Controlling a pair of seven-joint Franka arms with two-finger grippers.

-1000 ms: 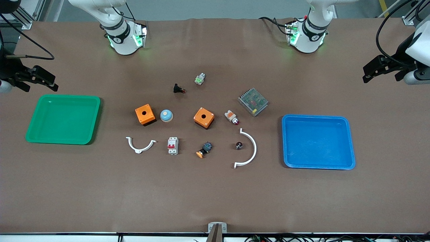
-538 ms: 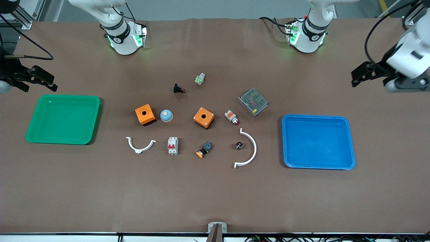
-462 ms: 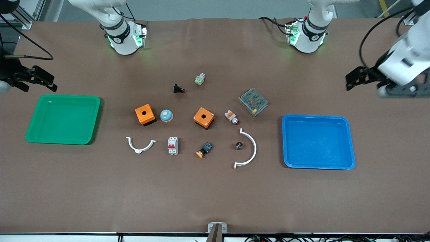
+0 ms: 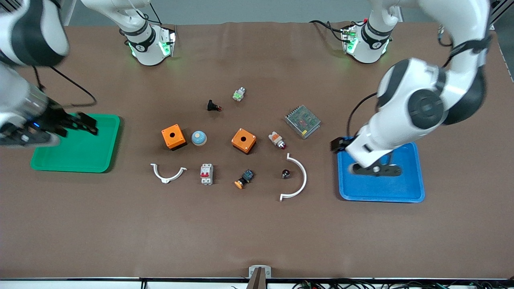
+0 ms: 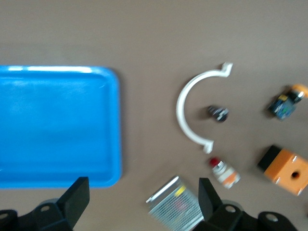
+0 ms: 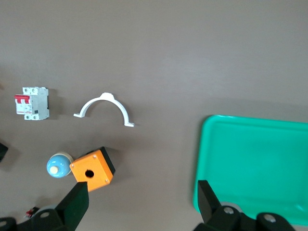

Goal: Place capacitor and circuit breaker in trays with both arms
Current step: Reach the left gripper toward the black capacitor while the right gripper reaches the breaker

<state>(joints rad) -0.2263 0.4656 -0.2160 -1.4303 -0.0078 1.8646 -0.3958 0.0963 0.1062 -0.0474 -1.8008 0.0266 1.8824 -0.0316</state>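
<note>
- The left gripper (image 4: 339, 144) is hanging over the edge of the blue tray (image 4: 401, 190) that faces the middle of the table, its black fingers (image 5: 77, 197) spread wide with nothing between them.
- The right gripper (image 4: 86, 124) is hanging over the green tray (image 4: 80, 160) at the right arm's end of the table, its fingers (image 6: 77, 204) likewise parted and carrying nothing.
- The capacitor (image 4: 285, 174) is standing on the brown table (image 4: 257, 233) inside the curve of the larger white arc bracket (image 4: 299, 178), apart from it, with the blue tray toward the left arm's end.
- The circuit breaker (image 4: 206, 174) is lying flat with its red toggles up, between the smaller white arc bracket (image 4: 168, 173) and the orange-capped push button (image 4: 243, 179).
- Farther from the front camera, two orange boxes (image 4: 173, 136) are sitting in a row with a blue dome button (image 4: 198, 138) between them, and a white-and-orange part with a red tip (image 4: 277, 140) is lying just beside the metal mesh power supply (image 4: 302, 121).
</note>
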